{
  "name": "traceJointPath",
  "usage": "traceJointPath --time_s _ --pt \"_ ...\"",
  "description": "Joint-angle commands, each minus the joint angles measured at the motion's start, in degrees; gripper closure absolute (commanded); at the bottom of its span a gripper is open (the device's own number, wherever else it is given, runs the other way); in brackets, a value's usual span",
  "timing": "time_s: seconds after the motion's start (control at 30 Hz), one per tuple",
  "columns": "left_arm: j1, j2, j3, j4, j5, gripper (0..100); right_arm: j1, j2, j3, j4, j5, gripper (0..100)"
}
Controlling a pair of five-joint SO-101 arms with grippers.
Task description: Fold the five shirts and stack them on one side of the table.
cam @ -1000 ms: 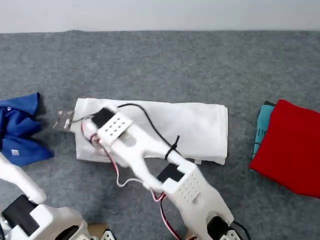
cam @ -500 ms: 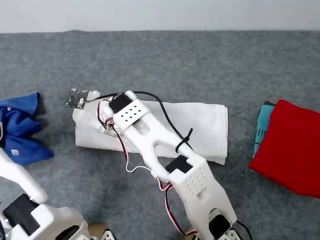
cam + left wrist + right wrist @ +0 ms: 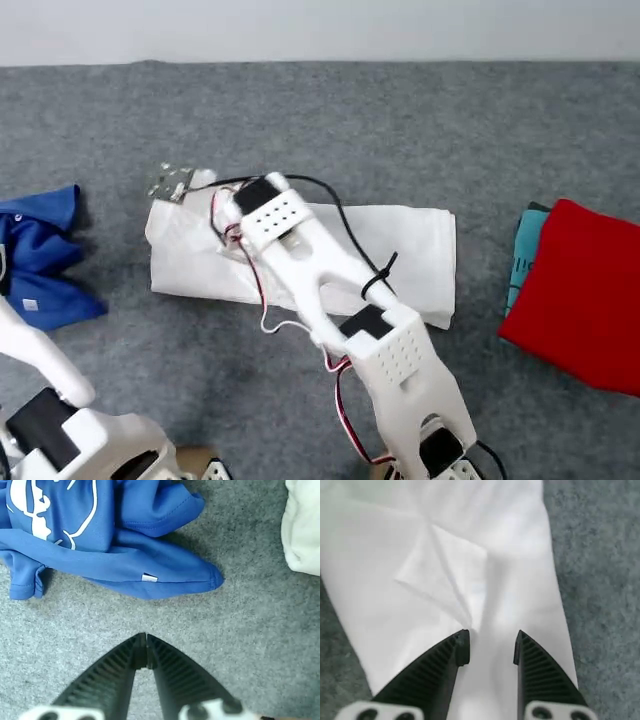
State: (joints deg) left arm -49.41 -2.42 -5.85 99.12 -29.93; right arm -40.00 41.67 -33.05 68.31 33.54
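1. Blue shirt (image 3: 35,260) lies crumpled at the left of the grey table (image 3: 350,120); the left gripper (image 3: 146,642) hangs just beside it, jaws pressed together, holding nothing.
2. The folded white shirt (image 3: 400,250) lies mid-table; the right gripper (image 3: 491,647) is over its left end, jaws parted.
3. A red shirt (image 3: 580,290) lies atop a teal shirt (image 3: 525,250) at the right.

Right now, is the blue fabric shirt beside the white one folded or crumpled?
Crumpled. The blue fabric shirt lies bunched in uneven lobes on the grey felt table, hem and corners splayed.
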Motion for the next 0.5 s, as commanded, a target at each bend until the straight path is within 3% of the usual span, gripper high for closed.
traceJointPath --time_s 0.0,0.37,0.47 --pt "0.35 -2.46 -0.22 0.79 -0.44 99 3.56 -0.22 -3.43 -0.48 0.26 84.0" --pt "0.97 -2.37 -0.22 0.79 -0.44 99 0.84 -6.73 -3.43 1.1 0.18 84.2" --pt "1.14 -2.37 -0.22 0.79 -0.44 99 -1.98 -8.92 -3.43 4.7 0.18 88.3"
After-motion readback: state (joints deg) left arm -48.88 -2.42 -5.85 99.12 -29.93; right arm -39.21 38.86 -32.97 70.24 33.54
